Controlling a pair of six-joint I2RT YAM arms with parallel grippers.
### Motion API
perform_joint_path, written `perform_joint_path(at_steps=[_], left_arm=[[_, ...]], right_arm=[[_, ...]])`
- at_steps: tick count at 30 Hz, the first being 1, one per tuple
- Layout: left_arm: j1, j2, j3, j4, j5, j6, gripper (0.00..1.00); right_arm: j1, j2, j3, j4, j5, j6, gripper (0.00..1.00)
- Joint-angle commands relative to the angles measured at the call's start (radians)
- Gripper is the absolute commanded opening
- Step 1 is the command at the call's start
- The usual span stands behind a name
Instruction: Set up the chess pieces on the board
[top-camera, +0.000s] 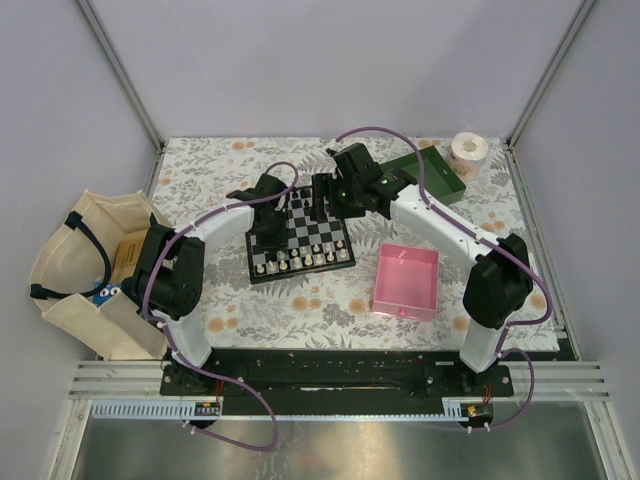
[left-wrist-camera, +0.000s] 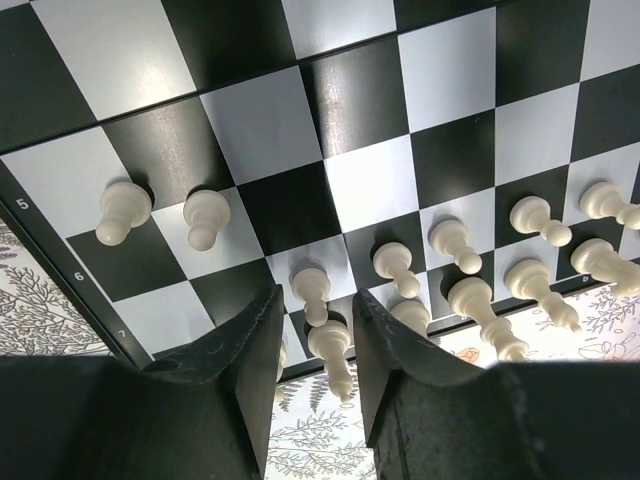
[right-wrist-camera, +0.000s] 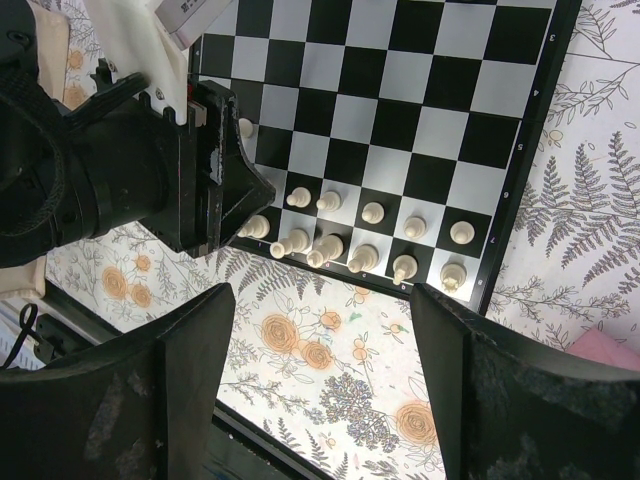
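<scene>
Left wrist view puts the left gripper (left-wrist-camera: 318, 297) low over the near edge of the board (left-wrist-camera: 370, 180). Its jaws are parted only narrowly around one cream-white piece (left-wrist-camera: 331, 352), which stands upright on the second row from the board's edge. The gap looks slightly wider than the piece, so I judge it to be standing free rather than pinched, though contact on the hidden side cannot be ruled out. The narrow opening makes sense here: the other chess pieces (right-wrist-camera: 372, 212) stand close together in two rows along that same edge of the board, and wider jaws would risk knocking a neighbour over. The right gripper (right-wrist-camera: 322, 300) hangs above the far half of the board. Its jaws are spread wide with nothing between them, which keeps it out of the left arm's way. A pink tray (top-camera: 403, 313) lies on the table just beside the board's right side; what it contains is too small to tell. Both arms cover only part of the far half of the board in the top view, and black pieces show there. By my reading, the white side is largely set and the rest is not yet confirmed.
</scene>
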Motion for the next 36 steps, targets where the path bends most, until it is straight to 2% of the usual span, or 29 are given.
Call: perform_joint_path(at_steps=[1,6,12,17,23,36], left_arm=[[-0.003,-0.051,0.023,0.02,-0.006,-0.01,0.38],[-0.003,-0.082,0.045,0.024,-0.014,-0.011,0.42],[0.001,-0.069,0.106,0.008,-0.1,0.001,0.45],[0.02,-0.034,0.149,-0.018,-0.133,0.007,0.45],[0.064,-0.003,0.163,-0.027,-0.107,0.03,0.43],[0.077,0.02,0.135,-0.018,-0.089,0.028,0.39]], right_arm=[[-0.005,-0.003,0.015,0.028,-0.021,0.0,0.8],[-0.005,-0.003,0.012,0.029,-0.024,0.0,0.8],[-0.005,-0.008,0.006,0.028,-0.016,0.004,0.8],[-0.005,-0.013,0.0,0.029,-0.013,0.004,0.8],[-0.007,-0.011,-0.001,0.029,-0.01,0.005,0.8],[-0.005,-0.005,0.003,0.026,-0.019,0.014,0.84]])
